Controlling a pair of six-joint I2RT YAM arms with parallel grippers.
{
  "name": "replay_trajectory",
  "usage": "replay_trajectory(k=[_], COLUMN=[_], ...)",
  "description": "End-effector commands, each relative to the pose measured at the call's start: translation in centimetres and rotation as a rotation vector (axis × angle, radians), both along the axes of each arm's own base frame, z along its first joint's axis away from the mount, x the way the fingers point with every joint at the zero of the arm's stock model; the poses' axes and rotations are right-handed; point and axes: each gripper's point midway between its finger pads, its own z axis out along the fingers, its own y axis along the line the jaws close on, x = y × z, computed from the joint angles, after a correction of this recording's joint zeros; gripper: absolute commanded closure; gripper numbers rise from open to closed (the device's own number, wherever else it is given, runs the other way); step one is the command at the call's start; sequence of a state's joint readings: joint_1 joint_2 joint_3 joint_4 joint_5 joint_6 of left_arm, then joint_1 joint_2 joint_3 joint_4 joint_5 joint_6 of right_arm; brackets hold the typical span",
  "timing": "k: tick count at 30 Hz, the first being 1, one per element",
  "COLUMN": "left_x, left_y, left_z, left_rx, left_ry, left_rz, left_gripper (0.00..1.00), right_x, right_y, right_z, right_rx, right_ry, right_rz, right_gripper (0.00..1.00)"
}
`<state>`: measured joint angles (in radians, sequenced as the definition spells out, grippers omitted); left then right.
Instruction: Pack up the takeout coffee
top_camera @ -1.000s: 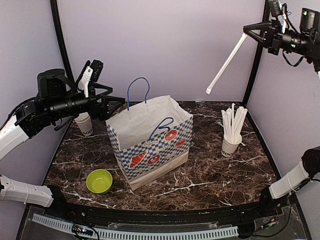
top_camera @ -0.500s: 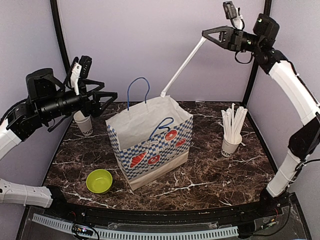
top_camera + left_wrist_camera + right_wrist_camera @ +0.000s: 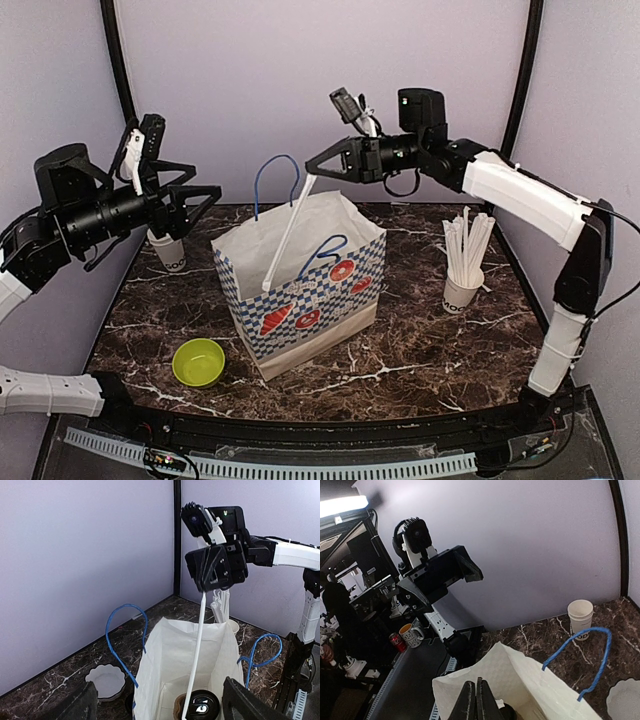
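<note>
The right gripper point(image 3: 314, 169) pinches the top of a long white paper-wrapped straw point(image 3: 289, 232), which slants down into the open blue-checked paper bag point(image 3: 310, 300) on the dark marble table point(image 3: 430, 350). The left gripper point(image 3: 205, 181) hovers, fingers spread, left of the bag.

Three views, apparently all on bag point(image 3: 320, 300).

Robotics lab test cell
Lilac backdrop panels point(image 3: 320, 80) and black posts point(image 3: 117, 60) are enclosing a marble-look surface point(image 3: 430, 345); beyond, a cluttered workbench point(image 3: 415, 677) is holding a mug point(image 3: 411, 635) and can point(image 3: 395, 641).
</note>
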<state>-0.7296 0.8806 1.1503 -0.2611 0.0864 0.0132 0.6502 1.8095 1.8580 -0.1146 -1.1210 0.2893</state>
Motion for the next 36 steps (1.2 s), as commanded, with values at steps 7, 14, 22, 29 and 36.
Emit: replay_trajectory(k=[7, 14, 22, 29, 36], left_x=[0.1, 2.1, 6.9, 10.6, 12.6], left_y=[0.3, 2.5, 8.7, 12.7, 14.3], left_z=[-1.5, -1.4, -0.4, 0.0, 0.2], left_rx=[0.018, 0.054, 0.192, 0.265, 0.217], left_ry=[0.010, -0.009, -0.043, 0.051, 0.114], left_rz=[0.018, 0.189, 0.644, 0.827, 0.824], left_gripper=[0.10, 0.06, 0.01, 0.01, 0.01], right_x=[0.7, 6.0, 11.8, 10.2, 7.6], right_y=[-2.4, -9.5, -24.8, -34.7, -40.9], right_z=[-1.6, 1.0, 0.9, 2.7, 1.1], right_rx=[-0.059, -0.137, -0.280, -0.234, -0.227], right_ry=[-0.081, -0.301, -0.369, -0.297, -0.248], right_rz=[-0.112, -0.492, -1.134, -1.574, -1.826], right_gripper=[0.43, 0.25, 0.01, 0.01, 0.01])
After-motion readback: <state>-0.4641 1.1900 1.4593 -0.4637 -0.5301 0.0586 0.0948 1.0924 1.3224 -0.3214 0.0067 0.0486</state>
